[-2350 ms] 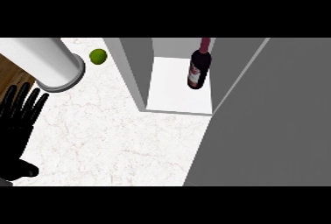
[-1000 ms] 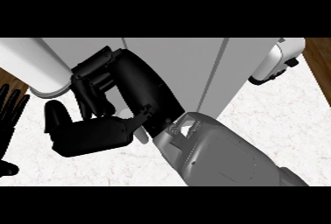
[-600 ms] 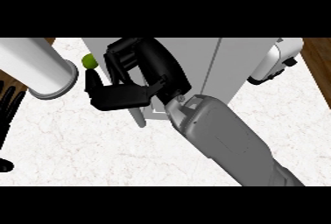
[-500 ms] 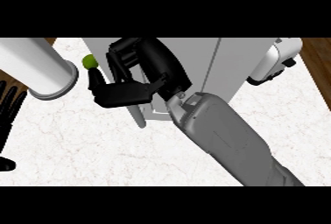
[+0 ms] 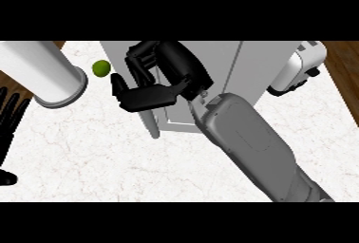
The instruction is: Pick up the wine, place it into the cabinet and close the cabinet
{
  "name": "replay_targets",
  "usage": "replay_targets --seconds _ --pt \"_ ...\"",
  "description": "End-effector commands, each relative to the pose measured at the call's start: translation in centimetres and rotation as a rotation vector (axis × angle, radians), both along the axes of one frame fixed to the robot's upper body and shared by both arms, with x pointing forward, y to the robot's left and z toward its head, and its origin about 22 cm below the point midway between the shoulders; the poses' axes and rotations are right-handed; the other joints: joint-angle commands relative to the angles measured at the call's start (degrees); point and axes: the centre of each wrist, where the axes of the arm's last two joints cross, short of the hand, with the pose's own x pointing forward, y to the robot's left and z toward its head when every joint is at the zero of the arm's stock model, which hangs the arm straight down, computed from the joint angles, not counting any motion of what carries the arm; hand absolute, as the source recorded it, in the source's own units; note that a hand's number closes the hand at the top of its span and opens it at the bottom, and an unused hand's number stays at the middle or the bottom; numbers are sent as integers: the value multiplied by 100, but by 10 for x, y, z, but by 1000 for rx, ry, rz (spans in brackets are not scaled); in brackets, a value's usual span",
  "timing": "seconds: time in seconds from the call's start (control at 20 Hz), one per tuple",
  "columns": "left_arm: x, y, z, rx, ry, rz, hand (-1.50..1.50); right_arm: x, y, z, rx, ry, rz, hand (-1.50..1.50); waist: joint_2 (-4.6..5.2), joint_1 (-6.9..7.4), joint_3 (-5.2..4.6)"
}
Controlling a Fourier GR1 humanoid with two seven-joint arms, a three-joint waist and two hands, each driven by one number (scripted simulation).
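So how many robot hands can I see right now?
2. The right hand is at the cabinet front, upper middle; the left hand rests open at the left edge.

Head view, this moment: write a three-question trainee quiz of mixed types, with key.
1. True or false: the wine bottle is visible.
2. Which hand is at the cabinet? A left, B right.
3. Fill in: the small fruit left of the cabinet is ____ in colour.

Key: 1 false, since the cabinet door hides the bottle inside. 2 B; the left hand rests at the view's left edge. 3 green.
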Motion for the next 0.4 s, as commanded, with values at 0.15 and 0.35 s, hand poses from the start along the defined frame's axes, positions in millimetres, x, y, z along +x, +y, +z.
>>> replay_targets --seconds 0.15,0.35 --pt "12 -14 3 -13 -18 -37 -150 46 -56 -8 -22 34 -199 150 246 -68 68" --pt "5 -11 6 0 -4 -50 -150 49 -57 -11 -34 49 -200 150 220 14 71"
